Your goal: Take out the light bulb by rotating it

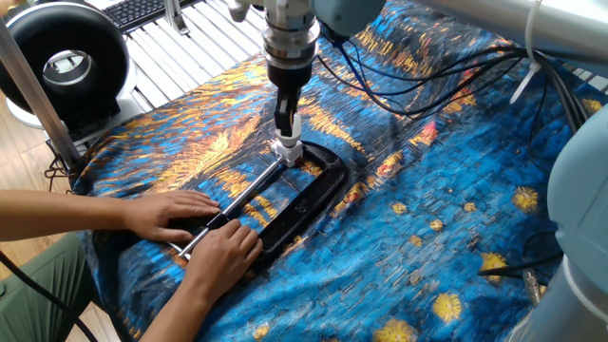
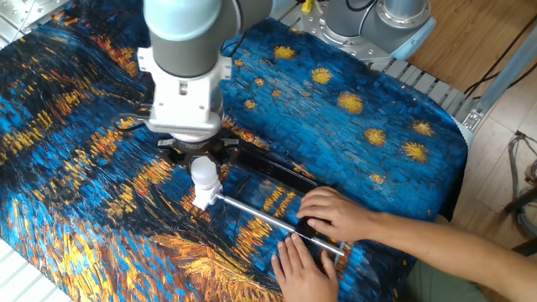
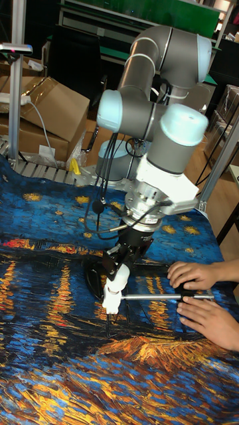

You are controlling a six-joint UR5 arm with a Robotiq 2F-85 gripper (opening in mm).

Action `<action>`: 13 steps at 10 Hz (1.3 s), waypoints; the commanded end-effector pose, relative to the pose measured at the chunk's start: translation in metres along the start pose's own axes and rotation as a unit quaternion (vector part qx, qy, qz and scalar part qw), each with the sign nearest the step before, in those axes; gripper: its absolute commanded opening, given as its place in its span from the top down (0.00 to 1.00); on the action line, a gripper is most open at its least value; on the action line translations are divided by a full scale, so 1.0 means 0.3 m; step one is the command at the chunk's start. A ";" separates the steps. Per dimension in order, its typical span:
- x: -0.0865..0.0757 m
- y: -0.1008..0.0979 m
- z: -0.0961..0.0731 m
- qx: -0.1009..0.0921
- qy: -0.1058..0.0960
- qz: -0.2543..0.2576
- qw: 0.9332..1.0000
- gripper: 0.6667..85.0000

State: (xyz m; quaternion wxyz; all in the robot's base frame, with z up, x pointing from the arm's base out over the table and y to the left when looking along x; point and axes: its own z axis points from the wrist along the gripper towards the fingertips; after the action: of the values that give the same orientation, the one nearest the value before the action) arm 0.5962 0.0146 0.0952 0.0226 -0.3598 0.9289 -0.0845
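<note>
The light bulb (image 1: 289, 129) (image 2: 204, 173) (image 3: 117, 275), a small white globe, stands upright in a white socket (image 1: 288, 150) (image 2: 204, 199) (image 3: 110, 303) at the end of a metal rod (image 1: 242, 195). My gripper (image 1: 287, 120) (image 2: 204, 164) (image 3: 122, 263) comes straight down from above and is shut on the light bulb, with its dark fingers on either side of the globe. The bulb's screw base is hidden inside the socket.
Two human hands (image 1: 180, 223) (image 2: 323, 222) press the rod and a black frame (image 1: 318, 185) down on the blue and orange cloth (image 1: 427, 209). Cables (image 1: 399, 85) hang off the arm. A black round device (image 1: 62, 62) stands at the far left.
</note>
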 end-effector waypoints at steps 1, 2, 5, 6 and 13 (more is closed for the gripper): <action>-0.033 0.023 -0.033 0.026 0.001 -0.048 0.998 1.00; -0.053 0.041 -0.031 0.017 -0.010 -0.057 0.998 1.00; -0.061 0.036 -0.014 0.002 -0.027 -0.082 0.996 1.00; -0.056 0.024 -0.012 0.001 -0.031 -0.098 0.995 1.00; -0.102 0.005 0.000 -0.003 -0.067 -0.177 0.982 1.00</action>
State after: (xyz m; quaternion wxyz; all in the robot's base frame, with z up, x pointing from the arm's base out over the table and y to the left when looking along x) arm 0.6141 0.0319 0.0948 0.0578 -0.5051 0.8583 -0.0701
